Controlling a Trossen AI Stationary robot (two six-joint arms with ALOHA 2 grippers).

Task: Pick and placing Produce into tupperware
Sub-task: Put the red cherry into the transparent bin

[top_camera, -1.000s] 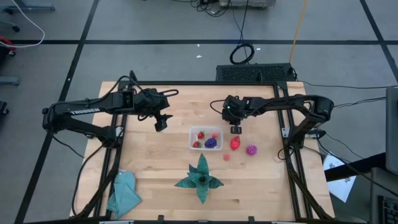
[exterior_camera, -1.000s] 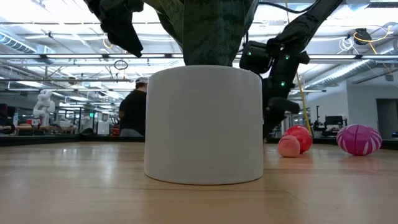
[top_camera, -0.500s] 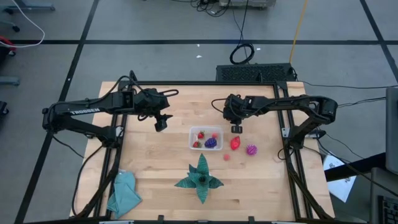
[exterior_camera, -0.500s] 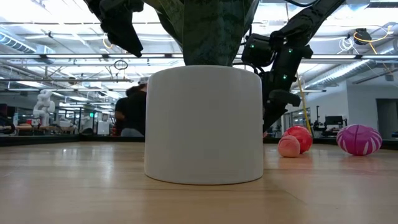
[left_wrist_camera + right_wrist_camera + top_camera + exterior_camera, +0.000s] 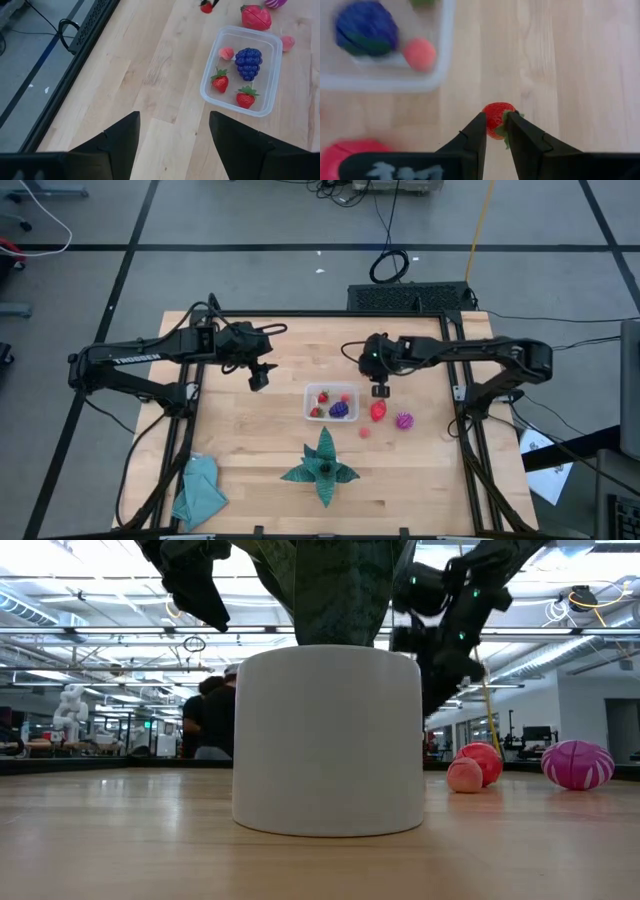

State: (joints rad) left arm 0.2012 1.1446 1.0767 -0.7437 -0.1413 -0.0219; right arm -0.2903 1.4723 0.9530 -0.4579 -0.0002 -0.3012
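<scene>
A small red strawberry (image 5: pixel 496 119) is pinched between the fingers of the right pincer (image 5: pixel 495 131), held above bare desk (image 5: pixel 280 410) wood just beside the tupperware's far right corner; its green leaf end sits against one finger, and its long axis cannot be told. The tupperware (image 5: pixel 331 403), a clear rounded rectangle with its long axis running left to right near the desk's middle, holds two strawberries (image 5: pixel 220 81), a purple grape cluster (image 5: pixel 248 62) and a small pink fruit (image 5: pixel 226 52). Just right of the container on the desk lie a larger red fruit (image 5: pixel 378 411), a small pink ball (image 5: pixel 365 432) nearer the front, and a spiky magenta ball (image 5: pixel 404 420) farther right, all apart from one another. Forward of the container stands a dark-green star-shaped leafy plant (image 5: pixel 322 466) in a white pot (image 5: pixel 330 740), which blocks the middle of the low view. A teal cloth (image 5: pixel 200 488) lies at the front left corner. The left pincer (image 5: pixel 259 376) hangs over the rear left of the desk, well apart from the container, its fingers spread with nothing between them. The left arm (image 5: pixel 130 360) carries white lettering reading TROSSEN. Open wood surrounds the container on its left and rear sides; the right side is crowded by loose fruit
</scene>
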